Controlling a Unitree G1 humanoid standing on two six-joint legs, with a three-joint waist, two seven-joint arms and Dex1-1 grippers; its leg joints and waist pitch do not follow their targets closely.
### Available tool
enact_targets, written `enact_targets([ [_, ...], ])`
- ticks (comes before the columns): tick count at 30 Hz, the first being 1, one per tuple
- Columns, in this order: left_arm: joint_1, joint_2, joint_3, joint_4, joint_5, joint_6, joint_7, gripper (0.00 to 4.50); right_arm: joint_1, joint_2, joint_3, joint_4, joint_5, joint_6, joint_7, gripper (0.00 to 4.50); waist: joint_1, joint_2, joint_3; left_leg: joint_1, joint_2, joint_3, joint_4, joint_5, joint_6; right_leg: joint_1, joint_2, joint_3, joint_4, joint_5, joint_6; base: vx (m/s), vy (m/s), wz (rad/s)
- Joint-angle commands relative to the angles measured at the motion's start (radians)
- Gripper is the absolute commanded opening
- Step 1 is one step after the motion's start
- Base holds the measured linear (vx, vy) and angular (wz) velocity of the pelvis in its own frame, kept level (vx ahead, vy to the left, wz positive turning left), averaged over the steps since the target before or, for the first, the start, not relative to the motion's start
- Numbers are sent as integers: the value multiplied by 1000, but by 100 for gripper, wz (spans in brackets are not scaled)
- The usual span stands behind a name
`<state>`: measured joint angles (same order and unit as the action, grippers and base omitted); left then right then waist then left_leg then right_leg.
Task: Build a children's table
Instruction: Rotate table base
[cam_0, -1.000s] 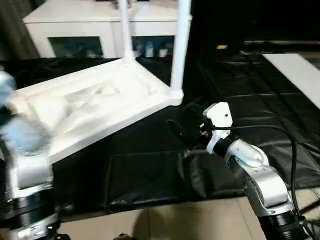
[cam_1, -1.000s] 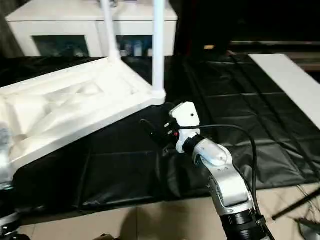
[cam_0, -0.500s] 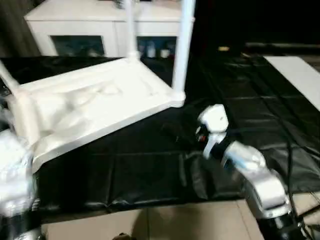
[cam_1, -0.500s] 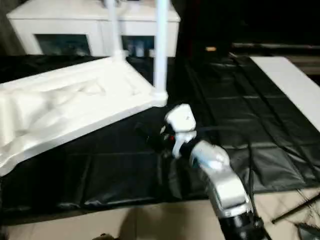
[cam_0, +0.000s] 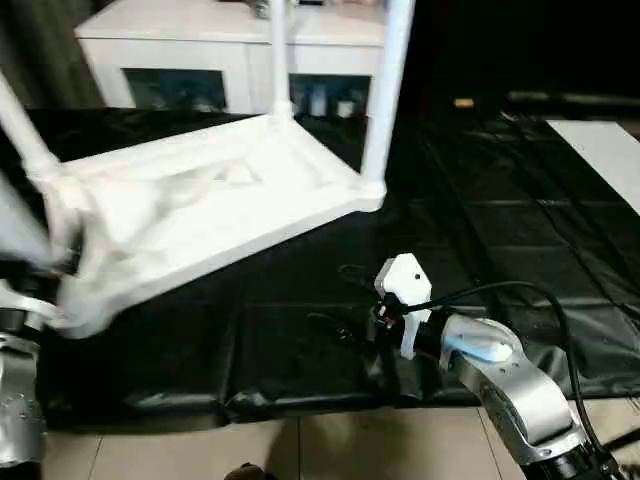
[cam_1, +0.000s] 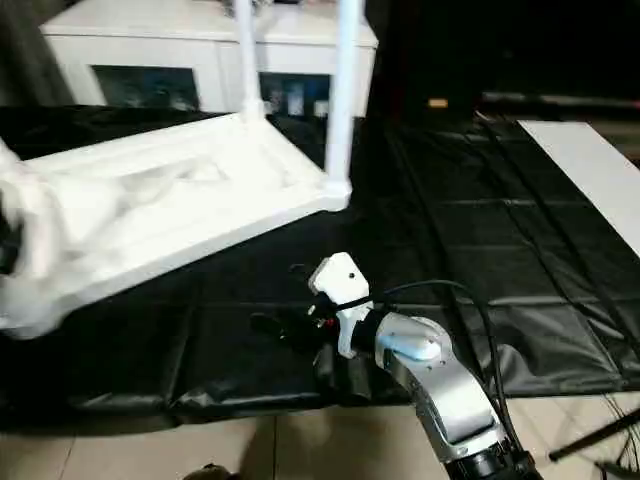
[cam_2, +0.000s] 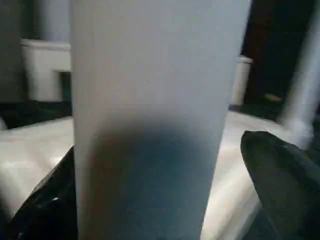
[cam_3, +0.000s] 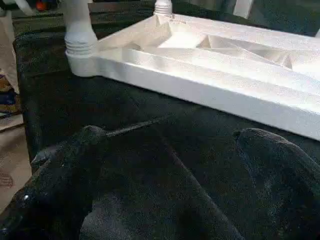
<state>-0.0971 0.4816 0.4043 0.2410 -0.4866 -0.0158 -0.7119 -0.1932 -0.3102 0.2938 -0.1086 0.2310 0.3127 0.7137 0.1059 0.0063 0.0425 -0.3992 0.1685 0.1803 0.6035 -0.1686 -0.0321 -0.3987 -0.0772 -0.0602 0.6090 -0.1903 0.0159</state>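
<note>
Table top (cam_0: 210, 215) lies upside down on the left half of the black work table (cam_0: 520, 230), three legs (cam_0: 385, 90) upright at its two right corners and far-left corner. Left gripper (cam_2: 165, 200) clamps a leg (cam_2: 150, 100) at the near-left corner, long axis vertical. Right gripper (cam_3: 165, 185) spread empty, near front edge.

my right forearm (cam_0: 505, 375) silver, glossy rounded shell, white wrist housing (cam_0: 404, 283) with red mark, black cable (cam_0: 545, 300) looping over it, black fingers (cam_3: 65, 175)

No readable text or labels anywhere
</note>
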Motion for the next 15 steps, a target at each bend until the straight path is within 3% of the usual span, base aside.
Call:
enact_targets([
  [1, -6, 19, -85, -5, 0, 52, -89, 442, -9, -17, -3, 23, -11, -10, 18, 450, -10, 19, -32, 62, 64, -48, -110, -682, -123, -18, -73, 55, -107, -558, -73, 0, 0, 0],
  [2, -6, 19, -85, -5, 0, 52, -89, 442, -9, -17, -3, 23, -11, -10, 18, 450, -11, 19, -31, 61, 64, -48, -111, -690, -123, -18, -73, 54, -110, -570, -71, 0, 0, 0],
  [3, -27, 46, -140, 5, 19, 64, -175, 442, -14, -34, -4, 51, -14, -27, 37, 450, -13, 21, -28, 58, 64, -52, -113, -707, -126, -14, -75, 51, -113, -596, -66, 0, 0, 0],
  [5, -50, 62, -203, -6, 29, 98, -252, 442, -22, -56, -20, 102, -13, -59, 67, 450, -15, 21, -28, 66, 63, -52, -112, -734, -127, -18, -74, 48, -119, -630, -60, -26, 7, -1],
  [8, -87, 64, -306, -51, 37, 159, -326, 442, -38, -95, -59, 188, -3, -104, 123, 450, -19, 29, -26, 68, 66, -53, -121, -769, -132, -6, -69, 35, -120, -598, -73, -62, 27, -5],
  [10, -119, 39, -364, -70, 52, 173, -346, 442, -50, -122, -82, 241, 3, -125, 152, 450, -27, 37, -19, 63, 71, -49, -143, -834, -137, 7, -52, 13, -111, -557, -86, -70, 46, -7],
  [11, -141, 21, -397, -73, 58, 186, -356, 442, -59, -137, -91, 275, -1, -141, 163, 450, -31, 39, -17, 60, 73, -41, -155, -857, -136, 10, -42, 2, -107, -549, -89, -69, 41, -3],
  [12, -191, -23, -452, -45, 109, 155, -353, 442, -76, -156, -107, 341, -12, -173, 171, 450, -30, 44, -13, 38, 80, -23, -191, -888, -134, 35, -19, -18, -68, -507, -95, -108, 21, 3],
  [13, -209, -39, -468, -31, 131, 134, -350, 442, -82, -161, -112, 363, -15, -183, 172, 450, -8, 51, -15, -5, 96, 14, -248, -900, -129, 81, 2, -24, 38, -407, -103, -108, 21, 3],
  [14, -215, -44, -471, -26, 134, 133, -348, 442, -84, -162, -113, 368, -15, -186, 172, 450, 22, 42, -16, -38, 103, 40, -271, -870, -112, 107, 9, -10, 111, -364, -89, -132, -32, 17],
  [15, -296, -120, -508, 60, 190, 92, -312, 442, -105, -166, -123, 441, -25, -222, 165, 450, 23, -1, -30, 15, 66, 102, -214, -642, -102, 60, 0, 49, 70, -522, -56, -67, -104, 26],
])
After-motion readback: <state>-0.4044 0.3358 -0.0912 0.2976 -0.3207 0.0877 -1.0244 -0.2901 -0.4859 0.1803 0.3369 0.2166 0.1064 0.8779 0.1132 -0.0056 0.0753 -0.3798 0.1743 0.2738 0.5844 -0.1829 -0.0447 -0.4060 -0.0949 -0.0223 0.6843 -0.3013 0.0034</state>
